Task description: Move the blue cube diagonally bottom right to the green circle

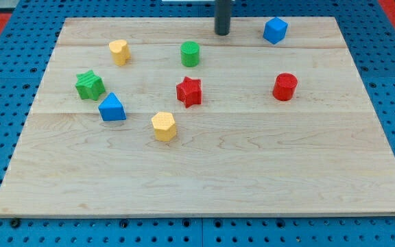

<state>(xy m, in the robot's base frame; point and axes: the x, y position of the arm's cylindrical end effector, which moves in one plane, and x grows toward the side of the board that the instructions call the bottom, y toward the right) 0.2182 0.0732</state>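
Observation:
The blue cube (276,30) sits near the view's top right of the wooden board (204,178). The green circle, a green cylinder (190,53), stands to the cube's left and a little lower. My tip (222,32) rests on the board at the view's top, between the two. It is left of the blue cube and up-right of the green cylinder, touching neither.
A yellow heart-like block (119,51) lies left of the green cylinder. A green star (89,85) and a blue triangle (112,108) are at the left. A red star (189,91), a yellow hexagon (164,126) and a red cylinder (284,87) are mid-board.

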